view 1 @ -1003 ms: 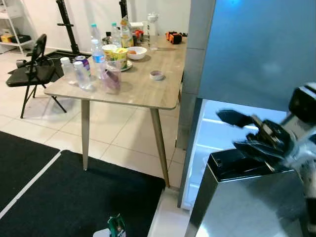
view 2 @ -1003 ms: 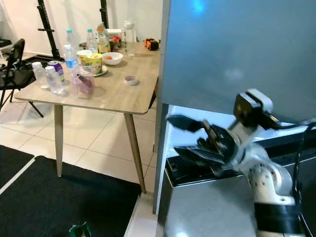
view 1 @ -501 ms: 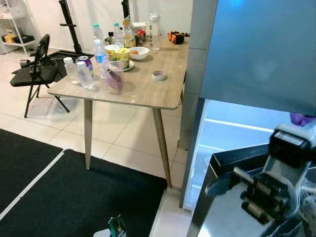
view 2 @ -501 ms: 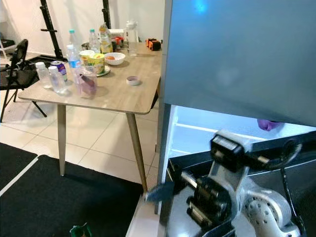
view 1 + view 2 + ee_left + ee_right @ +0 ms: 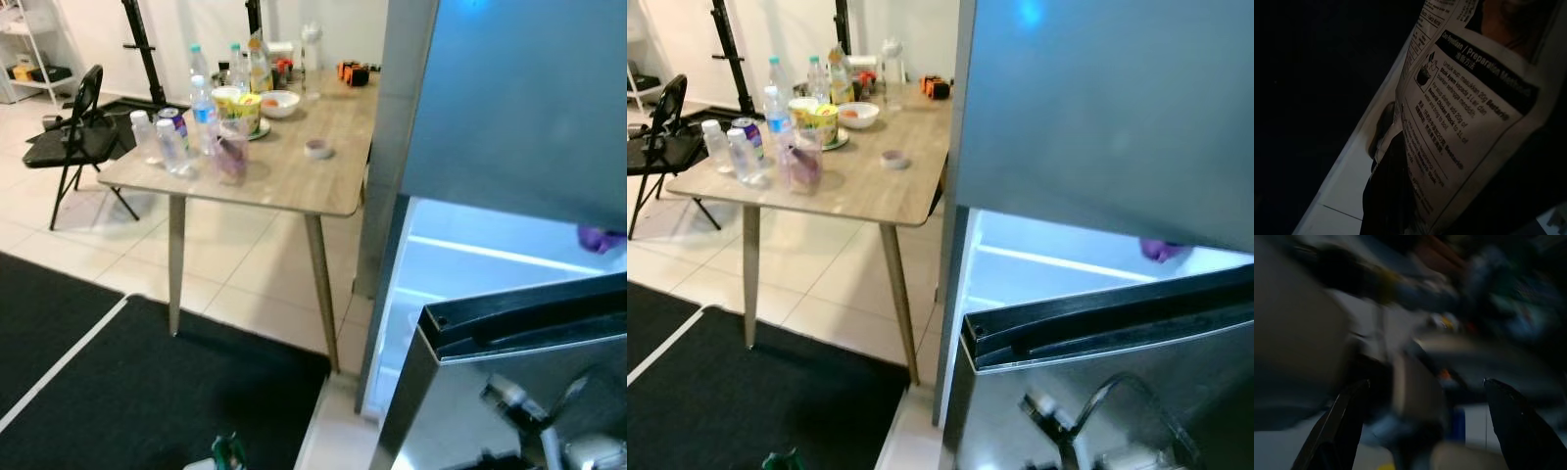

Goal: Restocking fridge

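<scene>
Two grippers — left gripper (image 5: 1400, 161) clamps printed packet (image 5: 1469, 112); right gripper (image 5: 1420, 426) spread open, blurred. Fridge door (image 5: 1097, 323) ajar, 4 o'clock; table (image 5: 284, 171) with bottles (image 5: 201, 103), 11 o'clock.

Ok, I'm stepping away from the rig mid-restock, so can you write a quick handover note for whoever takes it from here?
Left tool: appears shut on a printed packet, held low at the robot's left side.
Right tool: open and empty, low in front of the fridge door; its wrist view is blurred.
Things: bottles, a can, cups and a bowl stand on the table, left of the fridge.
Done: the lower door is open, the inside is lit, and a purple item sits on a shelf.
Left: shelve the packet, then fetch the table items.
</scene>
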Tool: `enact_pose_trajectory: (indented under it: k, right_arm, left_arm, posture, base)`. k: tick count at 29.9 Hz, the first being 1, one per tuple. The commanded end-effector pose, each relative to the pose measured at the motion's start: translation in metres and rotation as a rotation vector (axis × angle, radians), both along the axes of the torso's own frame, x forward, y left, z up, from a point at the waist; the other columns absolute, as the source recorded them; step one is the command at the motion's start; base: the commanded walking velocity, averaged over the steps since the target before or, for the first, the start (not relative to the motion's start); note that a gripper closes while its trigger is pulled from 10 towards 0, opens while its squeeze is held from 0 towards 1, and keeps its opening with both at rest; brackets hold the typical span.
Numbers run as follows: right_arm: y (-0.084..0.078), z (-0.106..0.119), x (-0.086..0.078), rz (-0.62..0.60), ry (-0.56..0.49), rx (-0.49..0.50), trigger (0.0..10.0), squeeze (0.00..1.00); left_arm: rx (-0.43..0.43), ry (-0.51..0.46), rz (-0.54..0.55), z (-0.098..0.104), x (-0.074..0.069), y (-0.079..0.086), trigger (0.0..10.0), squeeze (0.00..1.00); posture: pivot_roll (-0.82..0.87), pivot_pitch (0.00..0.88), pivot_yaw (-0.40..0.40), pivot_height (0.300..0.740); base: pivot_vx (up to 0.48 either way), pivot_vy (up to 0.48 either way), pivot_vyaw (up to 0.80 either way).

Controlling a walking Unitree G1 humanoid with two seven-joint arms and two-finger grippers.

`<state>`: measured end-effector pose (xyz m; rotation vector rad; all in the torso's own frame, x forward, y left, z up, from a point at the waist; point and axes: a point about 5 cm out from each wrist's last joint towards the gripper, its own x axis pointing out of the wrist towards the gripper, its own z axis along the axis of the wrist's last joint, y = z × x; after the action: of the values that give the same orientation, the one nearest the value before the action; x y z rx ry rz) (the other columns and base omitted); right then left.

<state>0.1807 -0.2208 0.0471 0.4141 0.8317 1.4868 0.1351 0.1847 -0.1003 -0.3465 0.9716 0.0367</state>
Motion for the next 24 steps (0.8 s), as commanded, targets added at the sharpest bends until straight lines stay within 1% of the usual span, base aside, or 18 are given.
enact_pose_trajectory:
  k: [1, 2, 3, 4, 5, 7, 8, 9, 11, 12, 13, 14, 15, 16, 17, 18, 19, 24]
  right_arm:
    - [-0.016, -0.024, -0.007, -0.075, 0.032, -0.15, 10.0, 0.0]
    - [-0.025, -0.041, -0.011, -0.164, 0.048, -0.255, 10.0, 0.0]
    - [-0.025, -0.041, -0.011, -0.164, 0.048, -0.255, 10.0, 0.0]
    - [-0.031, -0.055, -0.016, -0.255, 0.072, -0.338, 10.0, 0.0]
    - [-0.031, -0.055, -0.016, -0.255, 0.072, -0.338, 10.0, 0.0]
    - [-0.042, -0.08, -0.027, -0.463, 0.119, -0.493, 10.0, 0.0]
    - [-0.047, -0.092, -0.033, -0.583, 0.124, -0.603, 10.0, 0.0]
    - [-0.05, -0.101, -0.036, -0.674, 0.112, -0.693, 10.0, 0.0]
    - [-0.054, -0.111, -0.042, -0.794, 0.116, -0.807, 10.0, 0.0]
    - [-0.054, -0.114, -0.045, -0.817, 0.111, -0.85, 10.0, 0.0]
    - [-0.054, -0.114, -0.045, -0.817, 0.111, -0.85, 10.0, 0.0]
    - [-0.055, -0.117, -0.047, -0.831, 0.108, -0.892, 10.0, 0.0]
    - [-0.055, -0.117, -0.047, -0.831, 0.108, -0.892, 10.0, 0.0]
    - [-0.056, -0.12, -0.05, -0.855, 0.097, -0.959, 10.0, 0.0]
    - [-0.057, -0.126, -0.056, -0.915, 0.115, -1.042, 10.0, 0.0]
    - [-0.057, -0.126, -0.056, -0.915, 0.115, -1.042, 10.0, 0.0]
    - [-0.056, -0.128, -0.058, -0.927, 0.121, -1.069, 10.0, 0.0]
    - [-0.054, -0.131, -0.059, -0.952, 0.128, -1.097, 10.0, 0.0]
  left_arm:
    - [-0.016, 0.03, -0.011, -0.003, -0.007, -0.005, 10.0, 0.0]
    - [-0.014, 0.029, -0.011, -0.003, -0.006, -0.005, 10.0, 0.0]
    - [-0.014, 0.029, -0.011, -0.003, -0.006, -0.005, 10.0, 0.0]
    - [-0.012, 0.028, -0.011, -0.003, -0.006, -0.005, 10.0, 0.0]
    - [-0.012, 0.028, -0.011, -0.003, -0.006, -0.005, 10.0, 0.0]
    - [-0.006, 0.028, -0.009, -0.003, -0.005, -0.004, 10.0, 0.0]
    - [-0.002, 0.028, -0.006, -0.003, -0.005, -0.003, 10.0, 0.0]
    - [0.001, 0.029, -0.005, -0.002, -0.005, -0.002, 10.0, 0.0]
    - [0.006, 0.031, -0.003, -0.002, -0.005, 0.0, 10.0, 0.0]
    - [0.008, 0.032, -0.003, -0.002, -0.005, 0.0, 10.0, 0.0]
    - [0.008, 0.032, -0.003, -0.002, -0.005, 0.0, 10.0, 0.0]
    - [0.009, 0.031, -0.003, -0.002, -0.005, 0.001, 10.0, 0.0]
    - [0.009, 0.031, -0.003, -0.002, -0.005, 0.001, 10.0, 0.0]
    - [0.011, 0.029, 0.0, -0.002, -0.004, 0.002, 10.0, 0.0]
    - [0.015, 0.026, 0.006, -0.001, -0.003, 0.003, 10.0, 0.0]
    - [0.015, 0.026, 0.006, -0.001, -0.003, 0.003, 10.0, 0.0]
    - [0.016, 0.025, 0.009, -0.001, -0.003, 0.004, 10.0, 0.0]
    - [0.022, 0.028, 0.023, -0.001, -0.002, 0.006, 10.0, 0.0]
  posture:
    - [-0.09, 0.037, -0.033, 0.74]
    - [-0.09, 0.03, -0.034, 0.74]
    - [-0.09, 0.03, -0.034, 0.74]
    - [-0.09, 0.028, -0.034, 0.74]
    - [-0.09, 0.028, -0.034, 0.74]
    - [-0.08, 0.026, -0.034, 0.74]
    - [-0.08, 0.026, -0.031, 0.74]
    - [-0.08, 0.026, -0.029, 0.74]
    - [-0.08, 0.028, -0.022, 0.74]
    - [-0.08, 0.028, -0.022, 0.74]
    - [-0.08, 0.028, -0.022, 0.74]
    - [-0.08, 0.03, -0.02, 0.74]
    - [-0.08, 0.03, -0.02, 0.74]
    - [-0.08, 0.031, -0.019, 0.74]
    - [-0.07, 0.03, -0.016, 0.74]
    - [-0.07, 0.03, -0.016, 0.74]
    - [-0.07, 0.03, -0.016, 0.74]
    - [-0.08, 0.03, -0.013, 0.74]
  base:
    - [0.0, 0.0, 0.0]
    - [0.0, 0.0, 0.0]
    - [0.0, 0.0, 0.0]
    - [0.0, 0.0, 0.0]
    - [0.0, 0.0, 0.0]
    - [0.0, 0.0, 0.0]
    - [0.0, 0.0, 0.0]
    - [0.0, 0.0, 0.0]
    - [0.0, 0.0, 0.0]
    - [0.0, 0.0, 0.0]
    - [0.0, 0.0, 0.0]
    - [0.0, 0.0, 0.0]
    - [0.0, 0.0, 0.0]
    - [0.0, 0.0, 0.0]
    - [0.0, 0.0, 0.0]
    - [0.0, 0.0, 0.0]
    - [0.0, 0.0, -0.43]
    - [0.0, 0.0, -0.8]
